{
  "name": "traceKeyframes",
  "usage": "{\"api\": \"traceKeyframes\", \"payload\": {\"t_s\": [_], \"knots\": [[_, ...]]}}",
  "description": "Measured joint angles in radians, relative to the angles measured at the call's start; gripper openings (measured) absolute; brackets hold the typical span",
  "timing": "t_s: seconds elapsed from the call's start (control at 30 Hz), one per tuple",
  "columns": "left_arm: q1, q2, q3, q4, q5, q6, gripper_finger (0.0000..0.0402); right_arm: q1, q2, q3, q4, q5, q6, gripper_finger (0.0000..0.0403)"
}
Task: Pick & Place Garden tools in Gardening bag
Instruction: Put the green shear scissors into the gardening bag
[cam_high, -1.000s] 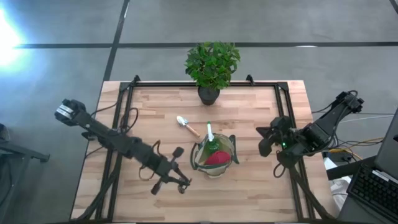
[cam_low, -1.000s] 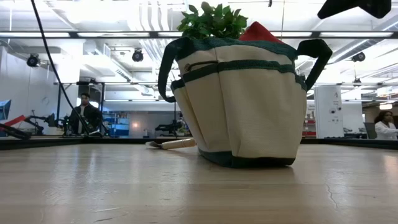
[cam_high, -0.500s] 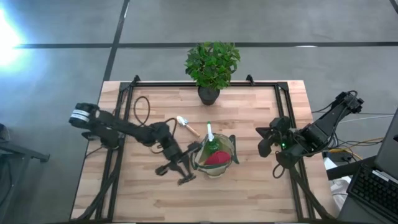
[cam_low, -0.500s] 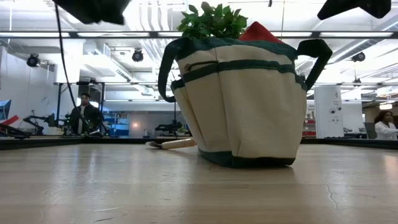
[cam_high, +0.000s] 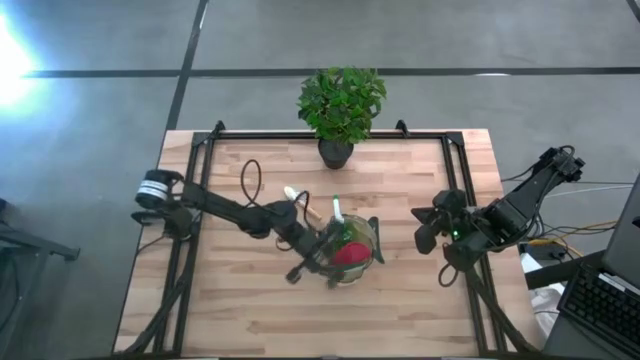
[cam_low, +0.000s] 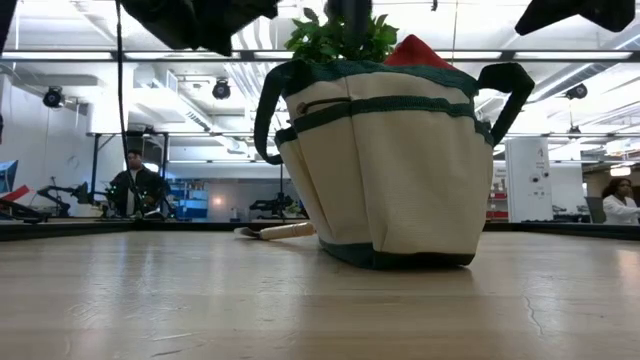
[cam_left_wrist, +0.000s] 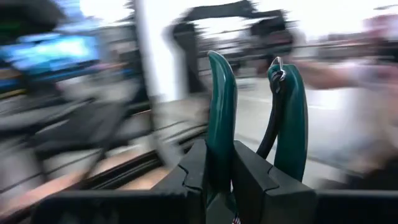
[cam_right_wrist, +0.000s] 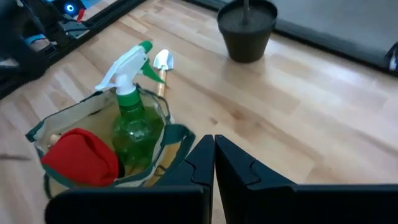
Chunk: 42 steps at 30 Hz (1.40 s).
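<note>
Since a second ago the left arm has swung from the table's near left part across to the gardening bag (cam_high: 345, 250), and its left gripper (cam_high: 322, 258) now hangs at the bag's left rim. Its fingers are clamped on the dark green pruners (cam_left_wrist: 222, 118), holding one of the two handles; only the left wrist view shows this grip, with the second handle standing free beside it. From above, the pruners are hidden under the arm and I cannot pick them out.

The right gripper (cam_high: 428, 225) waits right of the bag, well apart from it, with its fingers pressed together, as the right wrist view shows (cam_right_wrist: 213, 163).

The right wrist view looks into the bag: one green spray bottle (cam_right_wrist: 132, 118) stands upright there, and one red glove (cam_right_wrist: 81, 157) lies beside it. The low view shows only the top of the glove (cam_low: 418, 52) above the bag's rim, and the bottle not at all.

One wooden-handled trowel (cam_high: 298, 200) lies on the table (cam_high: 400, 300) just left of the bag, near the arm. One potted plant (cam_high: 340, 108) stands at the far edge.

Counted: four tools, one bag, one plant.
</note>
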Motion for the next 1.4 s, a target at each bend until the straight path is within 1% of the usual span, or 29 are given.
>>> {"api": "traceKeyframes", "payload": {"t_s": [0.07,0.13,0.2,0.27,0.37,0.47,0.53,0.63,0.73,0.87,1.0,1.2,1.3,1.4], "knots": [[0.0,-0.021,-0.001,-0.04,-0.203,-0.002,0.0045,0.0,0.003,0.0,0.001,-0.026,0.019,0.0008],[-0.008,-0.05,-0.009,-0.106,-0.439,-0.003,0.0045,0.0,0.004,0.0,0.008,-0.04,0.016,0.0008],[-0.023,-0.088,-0.013,-0.186,-0.687,0.0,0.0045,0.0,0.011,0.0,0.044,-0.03,-0.011,0.0008],[-0.042,-0.119,-0.023,-0.232,-0.89,0.018,0.0045,0.0,0.027,0.0,0.111,0.012,-0.085,0.0008],[-0.07,-0.166,-0.041,-0.272,-1.112,0.037,0.0045,0.0,0.058,-0.001,0.254,0.099,-0.233,0.0008],[-0.091,-0.21,-0.054,-0.27,-1.262,0.058,0.0045,0.0,0.107,0.0,0.432,0.215,-0.407,0.0008],[-0.103,-0.232,-0.056,-0.268,-1.306,0.076,0.0045,0.0,0.139,-0.001,0.535,0.286,-0.508,0.0008],[-0.121,-0.263,-0.056,-0.265,-1.351,0.085,0.0045,-0.009,0.192,0.0,0.687,0.395,-0.564,0.0008],[-0.134,-0.282,-0.056,-0.237,-1.358,0.11,0.0045,-0.026,0.258,0.0,0.831,0.442,-0.629,0.0008],[-0.145,-0.281,-0.056,-0.223,-1.437,0.171,0.0045,-0.061,0.327,0.0,0.998,0.443,-0.727,0.0017],[-0.147,-0.281,-0.056,-0.232,-1.497,0.202,0.0045,-0.085,0.364,0.0,1.096,0.44,-0.808,0.006],[-0.148,-0.28,-0.056,-0.233,-1.506,0.2,0.0045,-0.123,0.396,0.039,1.149,0.439,-0.798,0.0141],[-0.148,-0.279,-0.056,-0.227,-1.515,0.197,0.0045,-0.147,0.427,0.074,1.18,0.434,-0.804,0.0164],[-0.148,-0.278,-0.056,-0.228,-1.53,0.202,0.0045,-0.167,0.465,0.121,1.203,0.409,-0.844,0.0173]]}}
